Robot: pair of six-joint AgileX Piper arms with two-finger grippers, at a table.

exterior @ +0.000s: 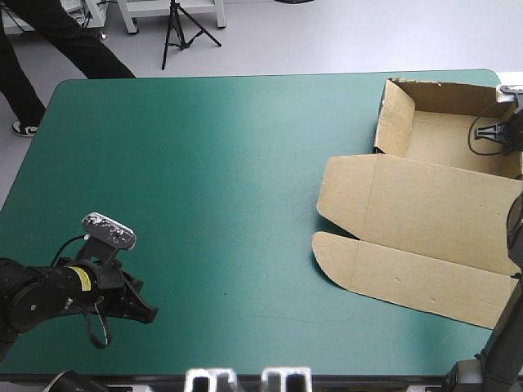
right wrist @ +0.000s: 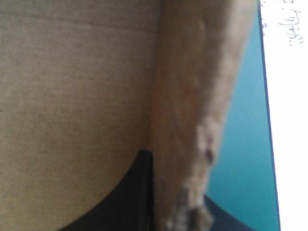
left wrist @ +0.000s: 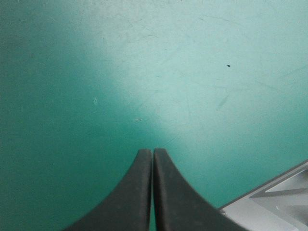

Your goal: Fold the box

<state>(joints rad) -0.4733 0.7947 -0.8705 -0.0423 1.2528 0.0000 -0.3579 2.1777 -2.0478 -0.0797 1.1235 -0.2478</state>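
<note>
The brown box [exterior: 425,220] sits at the right of the table [exterior: 204,180], tray raised, lid flat. The right gripper [right wrist: 168,187] clamps its wall, one finger mostly hidden behind board; the left gripper [left wrist: 153,153] is closed, empty

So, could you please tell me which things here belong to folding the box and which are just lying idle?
In the job:
box, tray walls raised, lid flat
right gripper, shut on one wall of the box

Idle:
left gripper, shut, well apart from the box
teal-green cover, bare under the left gripper
</note>
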